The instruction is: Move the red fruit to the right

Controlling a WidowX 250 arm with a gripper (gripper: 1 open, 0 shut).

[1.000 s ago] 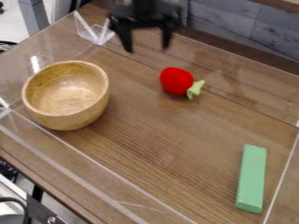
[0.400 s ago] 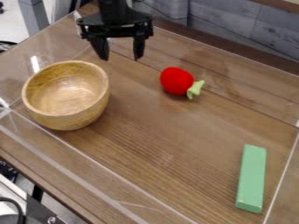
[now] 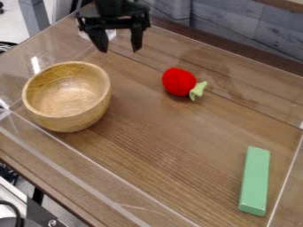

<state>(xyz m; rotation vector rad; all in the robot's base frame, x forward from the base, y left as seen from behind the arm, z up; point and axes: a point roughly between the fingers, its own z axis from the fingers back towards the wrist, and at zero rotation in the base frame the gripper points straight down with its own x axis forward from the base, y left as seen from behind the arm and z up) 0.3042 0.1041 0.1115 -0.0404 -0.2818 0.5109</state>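
A bright red rounded toy fruit (image 3: 179, 81) with a green leafy stem sits at centre. The round wooden bowl (image 3: 66, 95) at left is pale tan. The flat rectangular block (image 3: 254, 180) at lower right is light green. The wood-grain table (image 3: 166, 142) is dark brown.

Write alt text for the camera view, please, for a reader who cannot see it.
An open gripper hangs at the top, above a wooden table. A red fruit lies mid-table, a wooden bowl left, a green block at lower right.
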